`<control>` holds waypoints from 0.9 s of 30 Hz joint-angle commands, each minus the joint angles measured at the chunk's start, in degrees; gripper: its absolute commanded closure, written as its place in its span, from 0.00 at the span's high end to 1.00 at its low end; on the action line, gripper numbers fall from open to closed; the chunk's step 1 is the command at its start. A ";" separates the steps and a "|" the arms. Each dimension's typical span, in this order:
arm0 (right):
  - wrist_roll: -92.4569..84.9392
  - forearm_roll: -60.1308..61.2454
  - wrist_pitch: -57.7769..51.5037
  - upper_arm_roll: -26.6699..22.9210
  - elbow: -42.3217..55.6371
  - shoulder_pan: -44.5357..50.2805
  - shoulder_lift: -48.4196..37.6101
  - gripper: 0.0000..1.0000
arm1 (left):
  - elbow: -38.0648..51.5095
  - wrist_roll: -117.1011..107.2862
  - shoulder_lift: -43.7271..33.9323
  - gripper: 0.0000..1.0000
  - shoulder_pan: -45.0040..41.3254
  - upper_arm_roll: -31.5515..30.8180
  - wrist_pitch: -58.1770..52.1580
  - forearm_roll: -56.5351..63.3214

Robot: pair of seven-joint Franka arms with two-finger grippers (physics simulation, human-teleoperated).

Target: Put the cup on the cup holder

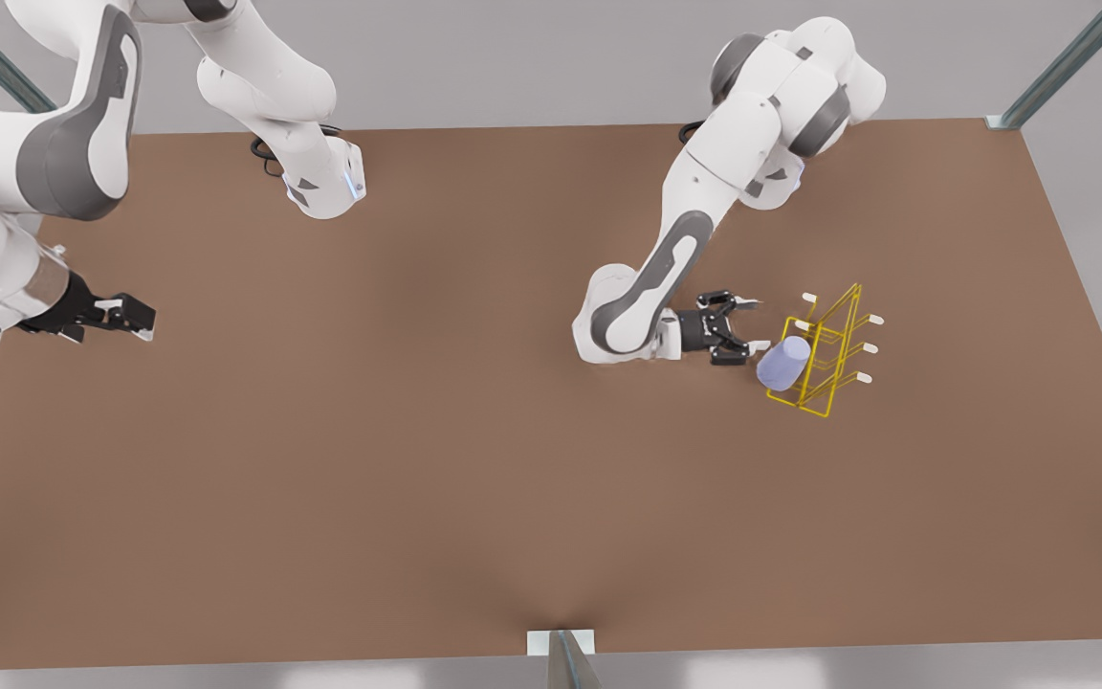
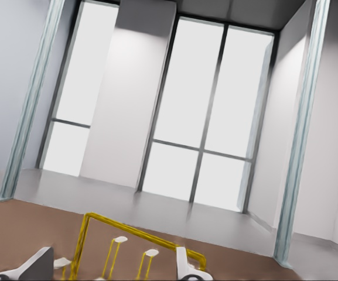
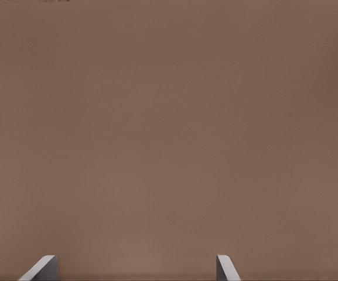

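The lavender-blue cup (image 1: 784, 364) hangs tilted on a lower peg of the yellow wire cup holder (image 1: 833, 349) at the front view's right. My left gripper (image 1: 754, 327) is just beside the cup, open, with nothing between its fingers. In the left wrist view the left gripper (image 2: 111, 270) frames the cup holder's top wire (image 2: 98, 219) and two white-capped pegs (image 2: 120, 239). My right gripper (image 1: 135, 321) waits open over bare table at the front view's left. In its own view the right gripper (image 3: 135, 272) shows two spread fingertips (image 3: 43, 268).
The brown table (image 1: 417, 431) stretches wide between the two arms. Both arm bases stand at its far edge, and metal frame posts (image 1: 1053, 67) rise at the corners. A small bracket (image 1: 561, 651) sits at the near edge.
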 commanded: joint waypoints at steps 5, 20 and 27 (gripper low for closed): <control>0.94 0.06 0.76 0.02 0.69 0.16 0.17 1.00 | 28.40 27.85 -1.90 1.00 0.83 -9.54 3.15 -21.84; 1.12 -0.29 3.40 3.71 0.78 2.18 1.13 1.00 | 13.21 161.02 -29.77 1.00 33.10 2.94 27.86 -54.73; 1.47 0.32 4.09 3.63 0.70 1.57 2.01 1.00 | 14.35 161.11 -28.53 1.00 32.39 2.68 27.68 -53.58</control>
